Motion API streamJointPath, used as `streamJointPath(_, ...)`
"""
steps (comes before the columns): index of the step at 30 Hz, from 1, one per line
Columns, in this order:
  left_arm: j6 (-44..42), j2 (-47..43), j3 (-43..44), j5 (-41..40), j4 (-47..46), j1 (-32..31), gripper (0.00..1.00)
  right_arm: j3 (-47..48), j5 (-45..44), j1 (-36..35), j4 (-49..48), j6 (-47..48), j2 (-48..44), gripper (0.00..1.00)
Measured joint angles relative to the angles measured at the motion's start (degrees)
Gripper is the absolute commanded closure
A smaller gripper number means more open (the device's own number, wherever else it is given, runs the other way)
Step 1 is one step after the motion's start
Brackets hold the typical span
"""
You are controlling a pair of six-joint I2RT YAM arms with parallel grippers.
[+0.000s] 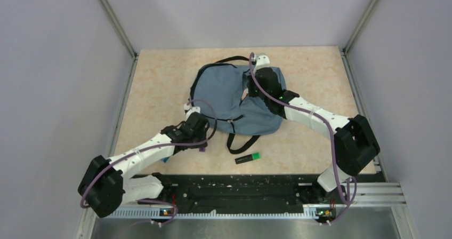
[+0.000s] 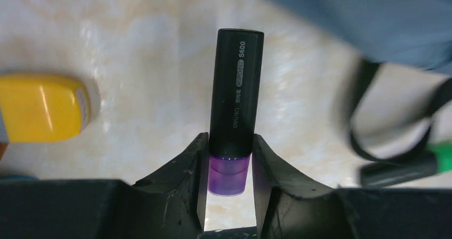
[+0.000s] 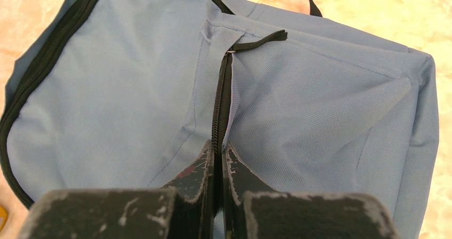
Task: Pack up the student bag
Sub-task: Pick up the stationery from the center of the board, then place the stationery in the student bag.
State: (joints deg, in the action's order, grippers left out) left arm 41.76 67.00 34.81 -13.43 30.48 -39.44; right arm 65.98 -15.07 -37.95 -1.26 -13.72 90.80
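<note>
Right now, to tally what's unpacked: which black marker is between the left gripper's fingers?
The purple-capped marker, its cap between the fingers of the left gripper; the green-capped marker lies apart on the table, untouched.

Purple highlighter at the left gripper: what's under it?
Only bare marbled table shows under the purple highlighter; nothing else pokes out beneath. The left gripper fingers close on its cap and hide the table there.

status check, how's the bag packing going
Left gripper straddles purple marker, grip unclear. Right gripper shut on bag at zipper. Green marker loose, not blocking.
</note>
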Motion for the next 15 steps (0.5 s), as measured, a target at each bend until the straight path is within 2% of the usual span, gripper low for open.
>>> streamJointPath(8,-4.90,-0.68,12.28,4.22,-7.08,0.00,0.75,0.00,-0.04,0.11,0.09,0.00,-0.02,1.00)
streamJointPath(15,-9.35,4.31,19.58,8.39,-11.74,0.00,0.75,0.00,-0.02,0.15,0.09,0.00,-0.02,1.00)
